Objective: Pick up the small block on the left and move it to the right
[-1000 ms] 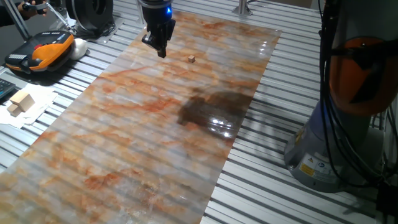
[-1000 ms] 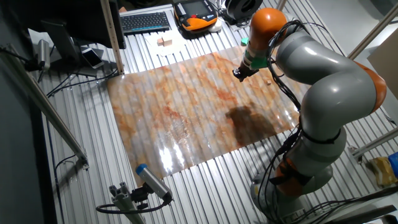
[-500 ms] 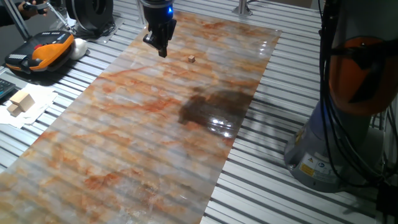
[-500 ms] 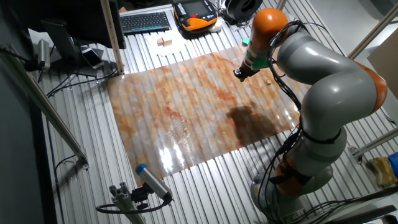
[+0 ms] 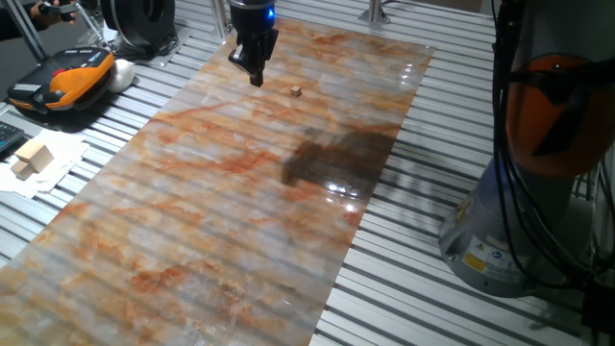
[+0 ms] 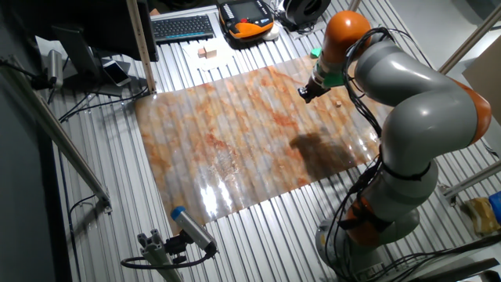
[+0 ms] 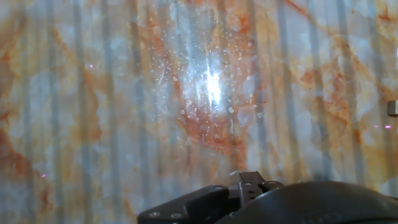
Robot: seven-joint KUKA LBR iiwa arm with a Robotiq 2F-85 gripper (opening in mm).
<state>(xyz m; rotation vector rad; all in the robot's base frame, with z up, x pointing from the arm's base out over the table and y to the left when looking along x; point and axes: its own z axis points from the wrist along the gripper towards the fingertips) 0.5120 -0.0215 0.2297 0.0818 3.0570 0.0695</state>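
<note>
The small block (image 5: pixel 296 90) is a tiny tan cube lying on the marbled orange sheet (image 5: pixel 221 192) near its far end. It also shows in the other fixed view (image 6: pixel 337 99) and at the right edge of the hand view (image 7: pixel 392 108). My gripper (image 5: pixel 256 79) hovers well above the sheet, a short way left of the block, and it also shows in the other fixed view (image 6: pixel 304 94). Its fingers look pressed together and hold nothing. In the hand view only a dark part of the hand (image 7: pixel 249 186) shows at the bottom.
Two larger pale wooden blocks (image 5: pixel 31 158) lie on white paper at the left, off the sheet. An orange and black pendant (image 5: pixel 62 79) lies at the far left. The arm's base (image 5: pixel 538 192) stands to the right. A keyboard (image 6: pixel 182 27) lies beyond the sheet.
My gripper has moved a little to the right, closer to the small block. The block has not moved.
</note>
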